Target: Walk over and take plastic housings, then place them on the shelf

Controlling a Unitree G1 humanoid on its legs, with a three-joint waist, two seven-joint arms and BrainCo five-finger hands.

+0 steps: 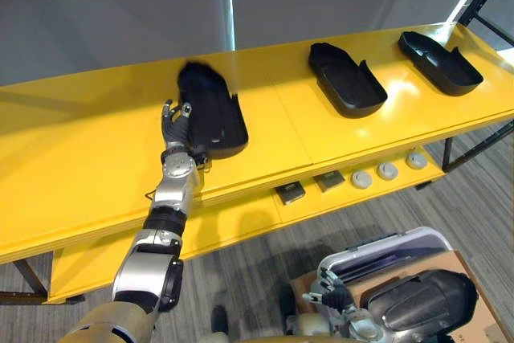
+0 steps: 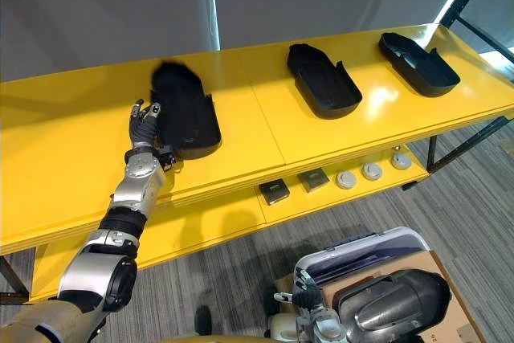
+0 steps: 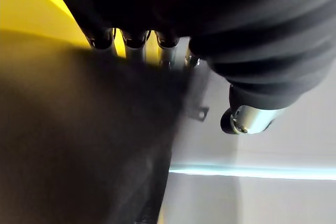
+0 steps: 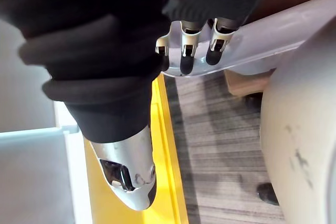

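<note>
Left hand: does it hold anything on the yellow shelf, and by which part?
Nothing looks gripped. The left hand lays straight fingers against the left wall of the leftmost black housing, thumb apart.

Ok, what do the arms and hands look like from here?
The left arm is silver-grey with black joint bands. Both the left hand and right hand have silver fingers with dark tips, and a dark ribbed cover over back and wrist.
</note>
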